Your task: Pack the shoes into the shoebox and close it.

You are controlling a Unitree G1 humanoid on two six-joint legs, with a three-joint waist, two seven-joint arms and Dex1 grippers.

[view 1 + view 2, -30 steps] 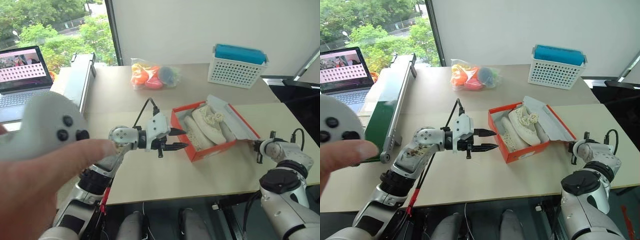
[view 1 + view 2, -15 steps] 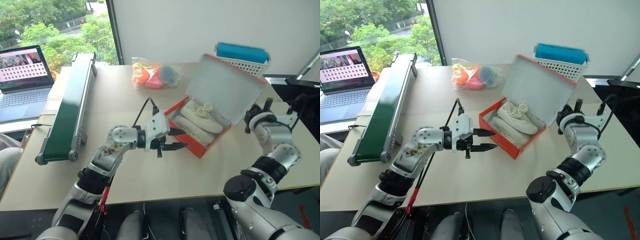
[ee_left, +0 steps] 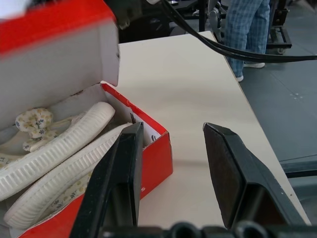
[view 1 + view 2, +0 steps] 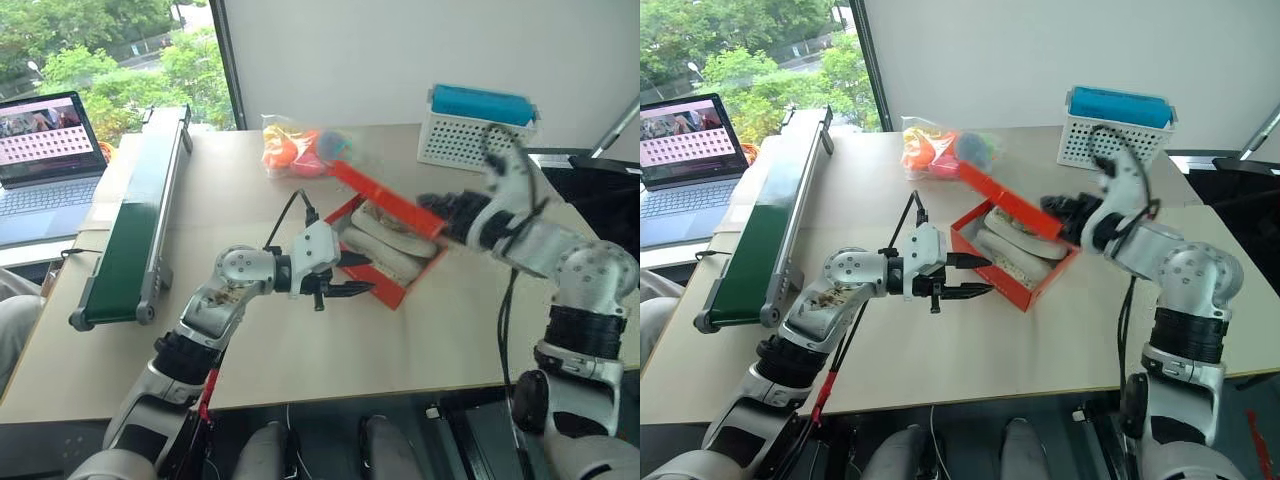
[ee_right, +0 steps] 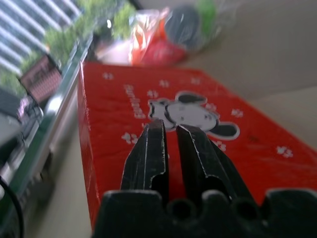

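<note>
The orange-red shoebox [image 4: 392,291] stands mid-table with both cream shoes [image 3: 54,158] lying inside on their sides, ribbed soles showing. Its hinged lid [image 4: 385,194] slants low over the shoes and is partly down. My right gripper [image 4: 432,207] is shut, and its fingertips rest on the lid's printed red top [image 5: 124,109]. My left gripper [image 4: 368,277] hovers open beside the box's near left corner [image 3: 154,157], with nothing between its fingers.
At the back right stands a white perforated basket [image 4: 470,143] with a blue top. A bag of colourful items [image 4: 300,150] lies at the back. A green conveyor [image 4: 130,225] and a laptop [image 4: 45,150] are at the left. A person's legs [image 3: 252,29] stand beyond the table.
My right gripper swung up and to the left, bringing the lid from lying flat open to upright and then down over the shoes. The box slid left. A hand holding a controller left the view.
</note>
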